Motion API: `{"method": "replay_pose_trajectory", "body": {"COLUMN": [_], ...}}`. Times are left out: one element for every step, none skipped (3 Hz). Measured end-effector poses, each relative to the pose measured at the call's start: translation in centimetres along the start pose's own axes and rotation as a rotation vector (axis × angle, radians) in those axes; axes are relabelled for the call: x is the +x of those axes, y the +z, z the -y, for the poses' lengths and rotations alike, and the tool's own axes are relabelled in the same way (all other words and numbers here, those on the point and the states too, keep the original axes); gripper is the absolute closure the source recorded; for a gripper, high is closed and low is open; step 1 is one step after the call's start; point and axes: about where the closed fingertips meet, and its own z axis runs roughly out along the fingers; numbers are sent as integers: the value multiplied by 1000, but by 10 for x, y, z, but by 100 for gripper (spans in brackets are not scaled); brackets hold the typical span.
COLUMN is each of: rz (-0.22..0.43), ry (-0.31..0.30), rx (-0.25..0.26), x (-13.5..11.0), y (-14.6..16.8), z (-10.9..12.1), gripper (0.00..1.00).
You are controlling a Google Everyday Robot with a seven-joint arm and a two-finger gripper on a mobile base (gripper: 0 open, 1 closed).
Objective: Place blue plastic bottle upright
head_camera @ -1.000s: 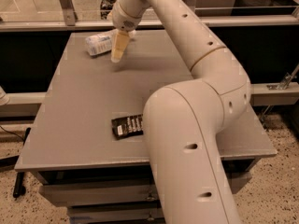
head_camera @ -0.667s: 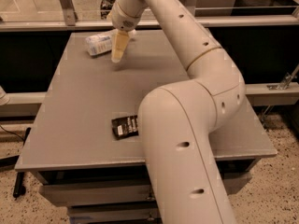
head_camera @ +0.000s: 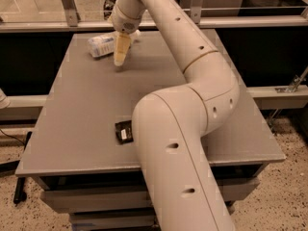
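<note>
The blue plastic bottle (head_camera: 102, 45) lies on its side at the far left of the grey table (head_camera: 72, 129). Its pale blue-and-white label shows, and its middle is hidden behind the gripper. My gripper (head_camera: 119, 61) points down at the tabletop just in front of the bottle, close to it. It holds nothing that I can see.
A small black packet (head_camera: 124, 131) lies near the middle of the table, partly hidden by my arm (head_camera: 192, 105), which covers much of the table's right half. A glass-and-metal railing (head_camera: 67, 6) runs behind the table's far edge.
The gripper stays in nearly the same spot by the bottle. The near part of the arm has shifted slightly left. The bottle has not moved.
</note>
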Motion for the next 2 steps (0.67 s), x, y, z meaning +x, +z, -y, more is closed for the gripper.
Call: {"method": "replay_pose_trajectory", "body": {"rz": [-1, 6], "ry": [-13, -18], "rx": [-19, -31], "x": [-3, -5], "y": [8, 13], "z": [-1, -2], "gripper": [0, 18]}}
